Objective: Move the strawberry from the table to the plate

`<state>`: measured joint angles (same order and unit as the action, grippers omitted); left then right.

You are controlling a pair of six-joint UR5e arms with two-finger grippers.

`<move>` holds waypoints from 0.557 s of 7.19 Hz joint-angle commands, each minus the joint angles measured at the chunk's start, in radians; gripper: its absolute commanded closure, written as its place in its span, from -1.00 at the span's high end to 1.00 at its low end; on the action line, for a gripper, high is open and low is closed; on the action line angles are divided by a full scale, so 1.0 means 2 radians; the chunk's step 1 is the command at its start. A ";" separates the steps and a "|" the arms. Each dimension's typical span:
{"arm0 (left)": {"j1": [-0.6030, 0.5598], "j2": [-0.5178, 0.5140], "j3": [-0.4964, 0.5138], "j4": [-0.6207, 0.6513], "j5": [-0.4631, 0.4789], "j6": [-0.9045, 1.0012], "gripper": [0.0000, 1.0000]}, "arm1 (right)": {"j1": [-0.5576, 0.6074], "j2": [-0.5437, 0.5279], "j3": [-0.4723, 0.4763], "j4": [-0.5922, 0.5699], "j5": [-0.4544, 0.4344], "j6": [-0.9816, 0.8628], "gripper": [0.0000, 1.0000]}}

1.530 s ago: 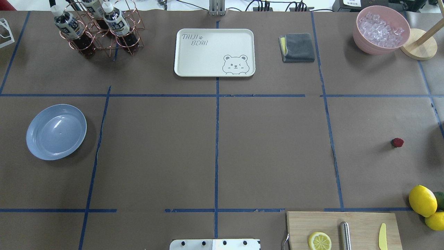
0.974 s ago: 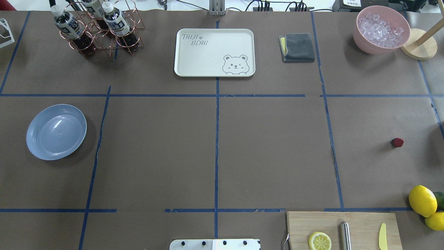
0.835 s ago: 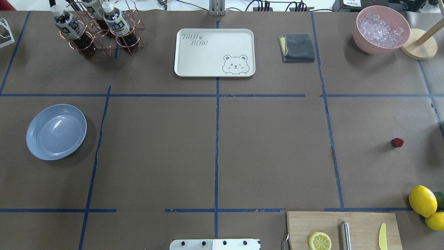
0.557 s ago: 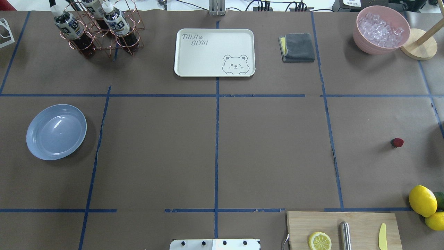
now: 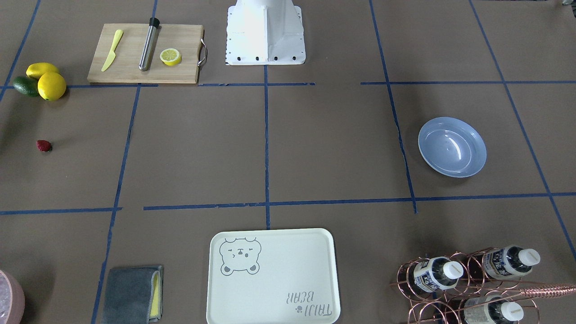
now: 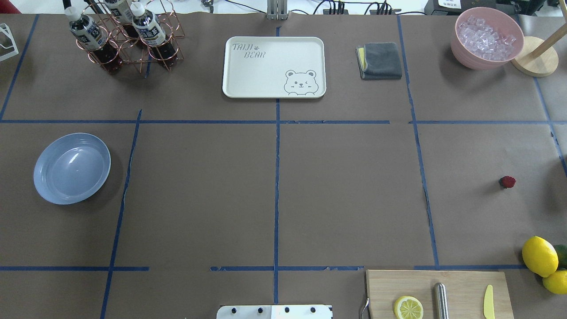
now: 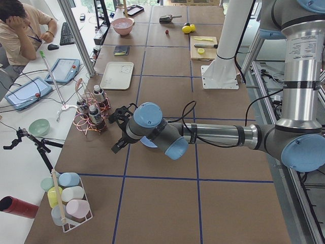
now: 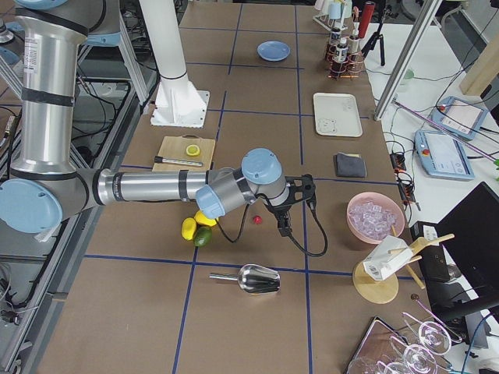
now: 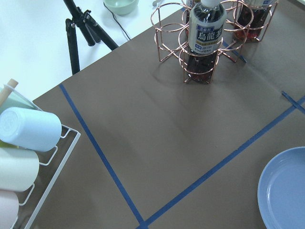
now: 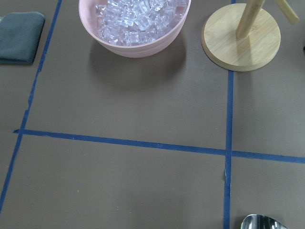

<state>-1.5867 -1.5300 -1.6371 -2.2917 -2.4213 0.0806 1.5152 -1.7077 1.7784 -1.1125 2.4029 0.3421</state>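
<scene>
The tiny dark-red strawberry lies on the brown table at the robot's right, beyond the lemons. Far across on the left sits the light-blue plate, with nothing in it. Neither gripper shows in the overhead or front view. In the exterior right view my right gripper hangs just past the strawberry. In the exterior left view my left gripper hovers between the plate and the bottle rack. Both are open.
A cream bear tray, a grey cloth, a pink bowl of ice and a copper bottle rack line the far side. Lemons and a cutting board lie near the strawberry. A metal scoop rests at the right end.
</scene>
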 commanded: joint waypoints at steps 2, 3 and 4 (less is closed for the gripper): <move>0.083 0.006 0.036 -0.100 0.003 -0.139 1.00 | -0.027 0.004 -0.003 0.062 0.004 0.019 1.00; 0.136 0.006 0.049 -0.107 0.032 -0.224 1.00 | -0.034 0.004 -0.003 0.063 0.004 0.018 1.00; 0.164 0.006 0.068 -0.132 0.067 -0.262 1.00 | -0.035 0.004 -0.004 0.063 0.003 0.018 1.00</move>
<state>-1.3447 -1.5181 -1.5444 -2.5038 -2.3588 -0.3175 1.4544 -1.6996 1.7720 -0.9948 2.4093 0.3771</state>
